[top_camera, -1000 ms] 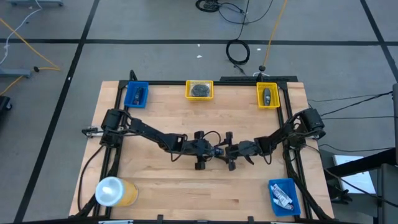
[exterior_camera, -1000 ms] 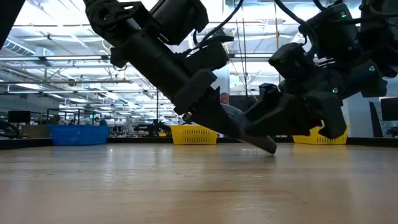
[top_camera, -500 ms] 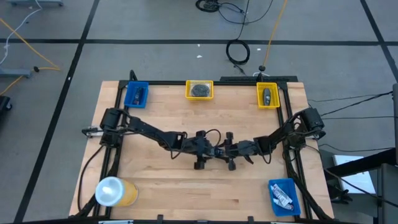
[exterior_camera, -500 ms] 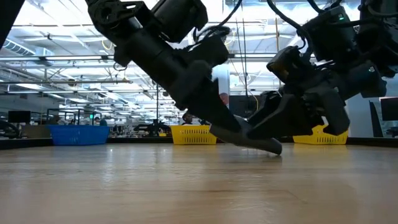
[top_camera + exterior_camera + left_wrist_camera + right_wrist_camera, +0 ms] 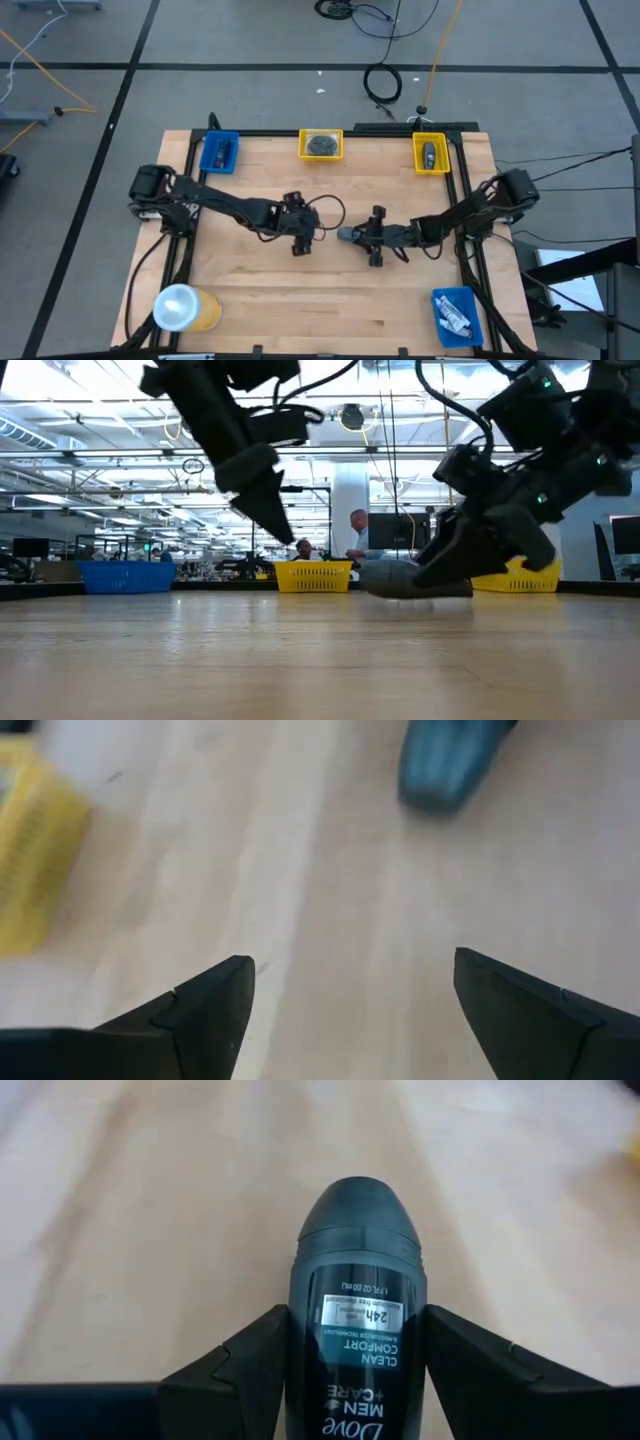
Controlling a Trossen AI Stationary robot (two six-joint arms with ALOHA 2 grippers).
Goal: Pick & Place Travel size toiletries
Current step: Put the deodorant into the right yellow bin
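Deodorant (image 5: 355, 1320) base hidden | right claw (image 5: 350, 1355) grips it | left claw (image 5: 345, 1010) spread

dark deodorant stick (image 5: 357, 1320) label: dove men+care, clean comfort, 24h

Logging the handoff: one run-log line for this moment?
left gripper: open, empty | right gripper: holds deodorant stick | location: mid-table

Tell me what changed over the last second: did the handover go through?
It looks so. The left pincer opened, let go and pulled back toward its own side. The right pincer now holds the dark deodorant stick alone, low over the table. Bins and the yellow roll stayed put.
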